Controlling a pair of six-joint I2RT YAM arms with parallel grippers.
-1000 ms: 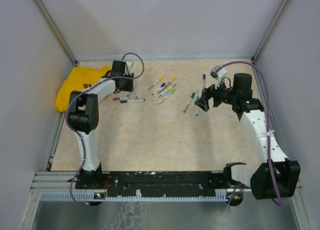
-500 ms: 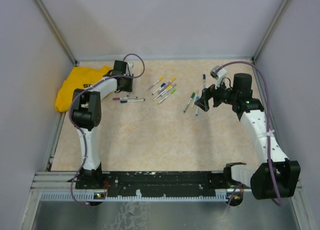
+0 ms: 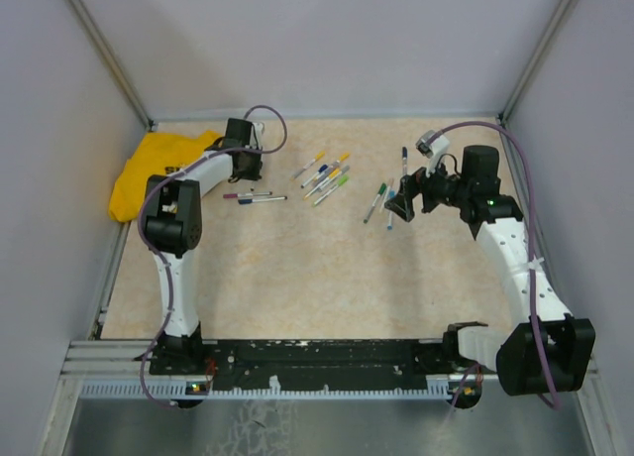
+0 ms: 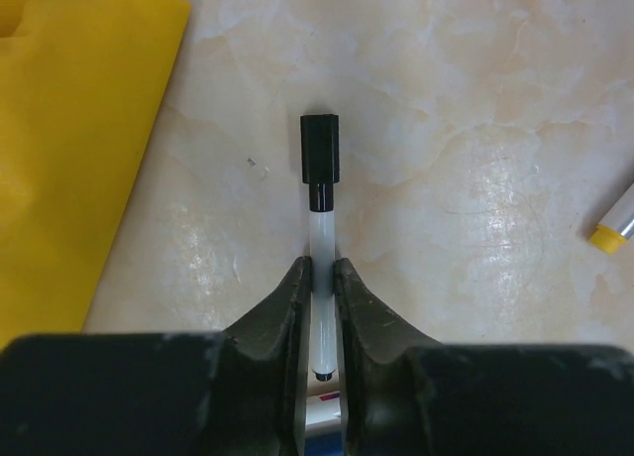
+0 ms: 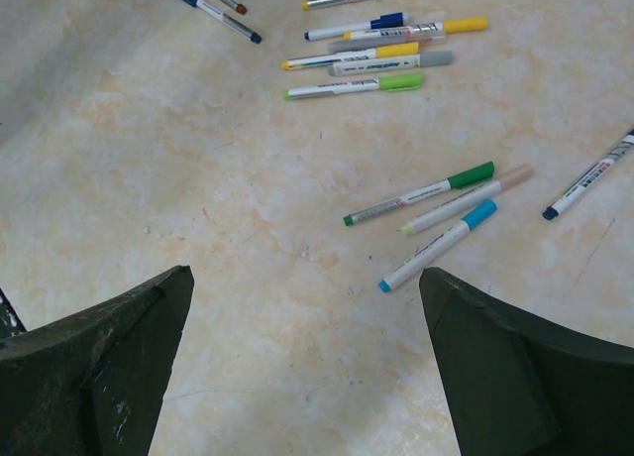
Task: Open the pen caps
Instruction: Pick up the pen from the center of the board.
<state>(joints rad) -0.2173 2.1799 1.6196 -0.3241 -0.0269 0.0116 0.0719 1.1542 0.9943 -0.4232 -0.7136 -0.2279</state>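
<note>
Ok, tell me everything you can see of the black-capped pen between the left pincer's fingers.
The black-capped pen is thin, with a whitish, slightly translucent plastic barrel and a stubby black cap fitted on, above a narrow black collar. It lies flat on the marbled beige table, cap pointing away from the wrist camera. The left pincer presses its barrel from both sides; its dark rear end shows between the fingers.

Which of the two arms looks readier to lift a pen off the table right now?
Left. The left gripper has its fingers pressed against both sides of the barrel of the black-capped pen. The right gripper hangs wide open with no pen between its fingers.
</note>
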